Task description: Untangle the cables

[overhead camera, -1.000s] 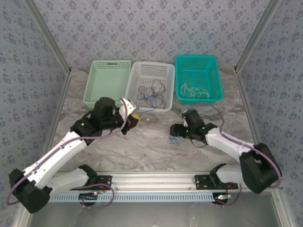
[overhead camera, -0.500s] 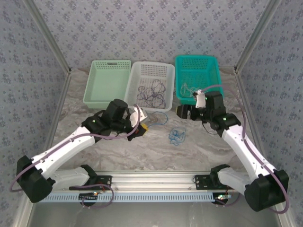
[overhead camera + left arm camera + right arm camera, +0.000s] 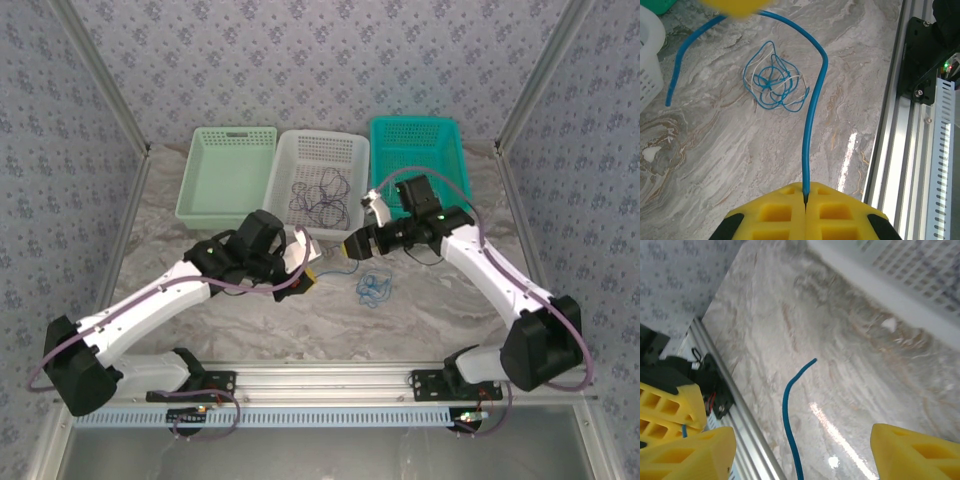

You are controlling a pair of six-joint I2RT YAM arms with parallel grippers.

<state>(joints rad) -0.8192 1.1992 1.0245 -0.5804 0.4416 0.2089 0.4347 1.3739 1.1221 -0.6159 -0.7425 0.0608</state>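
Left fingers [image 3: 780, 215] pinch blue cable [image 3: 812, 125] at lower centre. Right fingers [image 3: 695, 450] stand wide astride its free end. Probably light and springy; grip near the tip. Blue-white tangle [image 3: 375, 288] lies mid-tabletop [image 3: 250, 320].

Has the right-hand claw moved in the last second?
Yes. The right gripper left the cable bundle and swung farther from the arm bases, up to the white basket's near right corner.
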